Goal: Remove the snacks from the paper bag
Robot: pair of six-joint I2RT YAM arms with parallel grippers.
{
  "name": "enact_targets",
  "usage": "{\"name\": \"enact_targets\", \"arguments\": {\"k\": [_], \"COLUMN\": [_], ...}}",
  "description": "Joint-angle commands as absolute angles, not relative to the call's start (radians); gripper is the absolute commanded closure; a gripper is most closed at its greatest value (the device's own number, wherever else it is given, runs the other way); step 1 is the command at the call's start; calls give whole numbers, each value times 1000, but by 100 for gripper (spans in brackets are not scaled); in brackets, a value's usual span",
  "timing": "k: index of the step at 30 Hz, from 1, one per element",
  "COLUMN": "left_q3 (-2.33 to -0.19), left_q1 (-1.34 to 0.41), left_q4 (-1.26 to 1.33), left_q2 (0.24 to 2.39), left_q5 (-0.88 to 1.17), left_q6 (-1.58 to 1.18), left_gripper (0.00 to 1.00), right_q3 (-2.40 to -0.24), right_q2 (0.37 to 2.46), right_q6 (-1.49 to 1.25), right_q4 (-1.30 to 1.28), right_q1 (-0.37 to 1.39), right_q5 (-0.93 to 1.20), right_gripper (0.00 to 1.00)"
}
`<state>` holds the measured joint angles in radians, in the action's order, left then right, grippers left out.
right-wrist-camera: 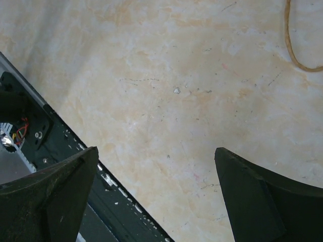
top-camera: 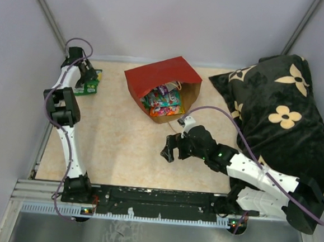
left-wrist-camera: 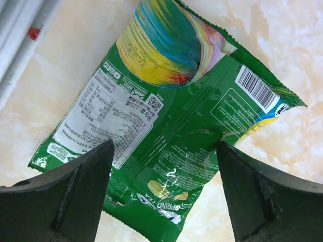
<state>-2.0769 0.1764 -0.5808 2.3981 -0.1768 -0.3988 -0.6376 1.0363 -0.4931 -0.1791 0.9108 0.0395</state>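
The paper bag [top-camera: 154, 78] lies on its side at the back middle of the table, red outside, its brown mouth facing the front right. Several colourful snacks [top-camera: 162, 101] show inside the mouth. One green snack packet [left-wrist-camera: 166, 106] lies flat on the table at the far back left [top-camera: 91, 88]. My left gripper [left-wrist-camera: 165, 169] hovers over its lower end, open, the fingers [left-wrist-camera: 83, 194] apart on either side of it. In the top view the left gripper [top-camera: 87, 76] sits above that packet. My right gripper [top-camera: 168, 149] [right-wrist-camera: 156, 171] stands open over bare table in front of the bag.
A black pillow with cream flowers [top-camera: 281, 108] fills the right side, over the right arm's base. A string handle [right-wrist-camera: 295, 45] of the bag lies on the table ahead of the right gripper. The black front rail [right-wrist-camera: 55, 146] runs close by its left finger.
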Motion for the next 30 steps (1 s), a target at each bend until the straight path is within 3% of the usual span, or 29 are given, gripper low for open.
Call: {"name": "enact_targets", "arguments": {"k": [1, 7, 11, 14, 19, 25, 30], "left_q3": [-2102, -2029, -1955, -1817, -1478, -1214, -1022], "left_q1": [204, 179, 119, 60, -107, -174, -204], "left_q4": [-570, -482, -453, -384, -265, -179, -66], "left_q2": [2418, 2227, 2023, 1844, 1575, 1393, 1275], "left_q5": [-117, -14, -31, -33, -64, -2, 88], "left_q6": [-297, -228, -221, -241, -291, -401, -493], "left_gripper": [10, 0, 0, 0, 0, 0, 0], "right_q3": [-681, -629, -591, -620, -655, -682, -745], "right_q2": [1068, 1031, 1055, 1142, 1306, 1413, 1495], "right_q6": [-460, -560, -774, -899, -1163, -1368, -1425], "right_q4": [-100, 25, 222, 342, 537, 541, 463], "right_q1": [897, 843, 587, 491, 485, 513, 594], "right_q5": [94, 145, 336, 390, 291, 65, -136], "right_gripper": [1, 1, 3, 9, 13, 44, 46]}}
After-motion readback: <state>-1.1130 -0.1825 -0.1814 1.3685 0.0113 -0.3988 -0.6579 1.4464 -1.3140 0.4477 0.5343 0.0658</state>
